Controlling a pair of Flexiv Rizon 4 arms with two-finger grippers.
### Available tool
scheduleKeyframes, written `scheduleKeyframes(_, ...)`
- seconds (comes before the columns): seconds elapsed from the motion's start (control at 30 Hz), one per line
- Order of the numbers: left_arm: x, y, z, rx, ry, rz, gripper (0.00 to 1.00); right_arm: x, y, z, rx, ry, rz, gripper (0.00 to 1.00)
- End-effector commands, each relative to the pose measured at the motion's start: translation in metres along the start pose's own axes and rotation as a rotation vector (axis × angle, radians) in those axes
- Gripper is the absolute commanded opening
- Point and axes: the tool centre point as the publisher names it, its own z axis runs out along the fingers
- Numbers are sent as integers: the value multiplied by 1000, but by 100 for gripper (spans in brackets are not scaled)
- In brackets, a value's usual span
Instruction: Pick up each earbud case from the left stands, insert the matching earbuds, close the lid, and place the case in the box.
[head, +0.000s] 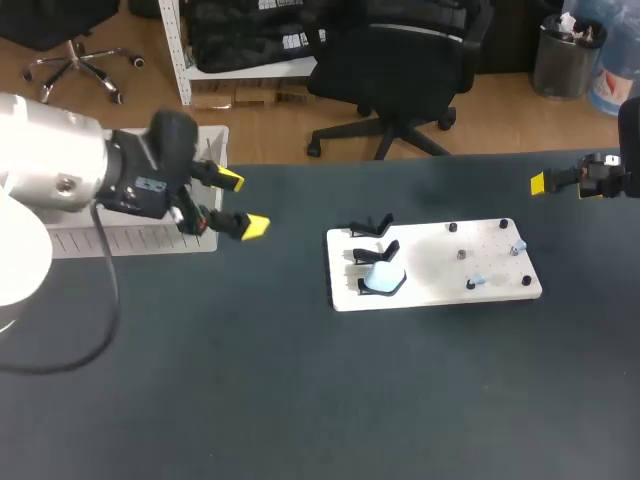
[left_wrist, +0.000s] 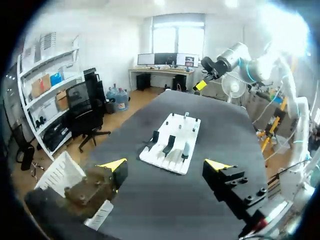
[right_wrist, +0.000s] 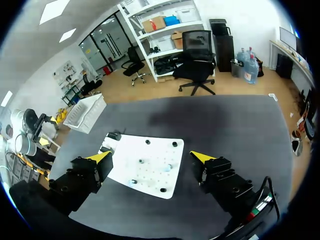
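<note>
Dark tabletop (head: 300, 400) carries everything. Left arm (head: 60, 170) comes in over its left side, left tool (head: 243, 204) hovering w/ fingers spread wide, nothing in them. Right tool (right_wrist: 151, 156) hangs by the far right edge, likewise wide open & empty. White box (head: 130, 240) sits at the tabletop's left, just behind the left arm. White board (head: 430, 270) lies mid-right, long axis running left-right, so its stand end faces the left tool. Three black stands (head: 372, 229) sit in a row at that end; only the front one holds an earbud case (head: 382, 277), pale, and the other two look bare. Key relation: the case lies to the right of the left tool, straight ahead along its fingers in the left wrist view, w/ only dark tabletop btwn them. The right tool is well apart, past the board's other end. So the left arm is nearer for the pick, prob. coming in along the board's long axis. Small pale earbuds (head: 516, 247) perch among pegs on the board's right half, nearer the right tool; too small to tell more.
</note>
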Motion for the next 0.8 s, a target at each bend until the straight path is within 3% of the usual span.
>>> scheduleKeyframes(0.03,6,-3,17,203,-70,228,100,0,0,0,0,2,0,100)
scheduleKeyframes(0.33,12,-14,32,291,-76,269,100,0,0,0,0,2,0,100)
scheduleKeyframes(0.8,28,-34,88,345,-34,223,100,0,0,0,0,2,0,100)
